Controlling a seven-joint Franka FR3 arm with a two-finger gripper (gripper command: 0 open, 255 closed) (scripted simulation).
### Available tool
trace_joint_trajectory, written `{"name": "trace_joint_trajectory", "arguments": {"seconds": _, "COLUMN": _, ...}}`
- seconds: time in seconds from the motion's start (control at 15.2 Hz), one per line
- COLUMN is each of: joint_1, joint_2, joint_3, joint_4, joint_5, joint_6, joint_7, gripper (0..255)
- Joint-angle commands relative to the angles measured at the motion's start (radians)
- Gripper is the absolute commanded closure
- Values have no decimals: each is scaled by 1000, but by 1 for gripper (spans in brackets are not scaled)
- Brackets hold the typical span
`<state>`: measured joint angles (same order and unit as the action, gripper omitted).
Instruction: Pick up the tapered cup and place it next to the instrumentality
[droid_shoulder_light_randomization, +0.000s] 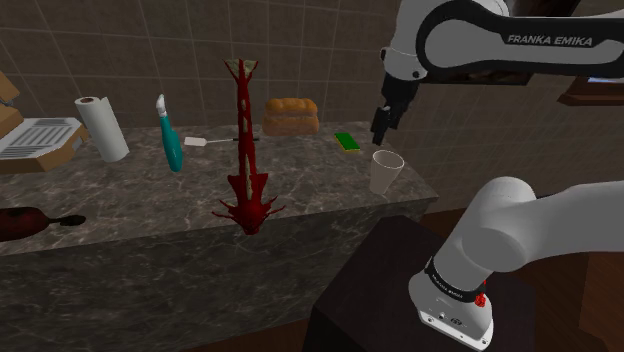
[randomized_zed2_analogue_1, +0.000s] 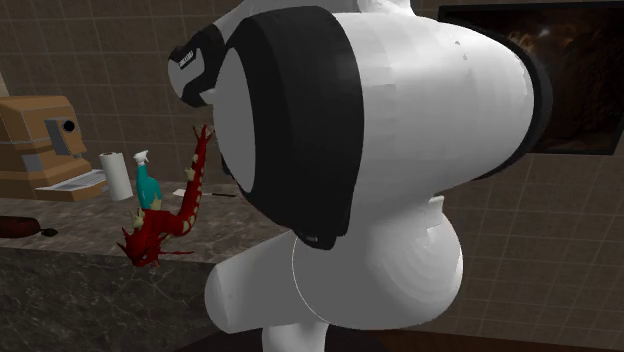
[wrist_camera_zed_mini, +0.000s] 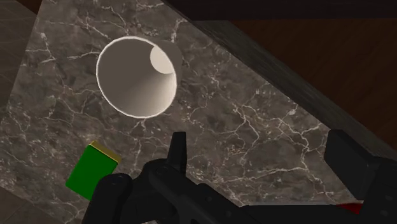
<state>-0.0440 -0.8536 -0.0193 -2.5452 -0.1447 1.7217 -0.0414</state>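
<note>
at the end of the dark marbled counter (droid_shoulder_light_randomization: 320, 185) nearest the stand, the white tapered cup (droid_shoulder_light_randomization: 386, 172) stands upright, mouth up. the black gripper (droid_shoulder_light_randomization: 381, 134) hangs just above it, jaws spread, holding nothing. a small green block (droid_shoulder_light_randomization: 347, 141) lies near the cup; a red dragon figure (droid_shoulder_light_randomization: 246, 160), a teal spray bottle (droid_shoulder_light_randomization: 169, 135) and a brown loaf (droid_shoulder_light_randomization: 291, 116) stand farther along.

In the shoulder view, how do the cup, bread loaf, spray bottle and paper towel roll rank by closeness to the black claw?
1. cup, just below the gripper
2. bread loaf, by the back wall
3. spray bottle, mid-counter
4. paper towel roll, far toward the view's left
</note>
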Motion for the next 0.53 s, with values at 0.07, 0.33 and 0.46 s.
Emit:
{"name": "trace_joint_trajectory", "arguments": {"seconds": 0.07, "joint_1": -18, "joint_2": -10, "joint_3": -31, "joint_4": -101, "joint_5": -41, "joint_6": 106, "joint_7": -22, "gripper": 0}}
{"name": "trace_joint_trajectory", "arguments": {"seconds": 0.33, "joint_1": -56, "joint_2": 6, "joint_3": -82, "joint_4": -211, "joint_5": -105, "joint_6": 253, "joint_7": -55, "gripper": 0}}
{"name": "trace_joint_trajectory", "arguments": {"seconds": 0.46, "joint_1": -78, "joint_2": 29, "joint_3": -109, "joint_4": -258, "joint_5": -141, "joint_6": 334, "joint_7": -69, "gripper": 0}}
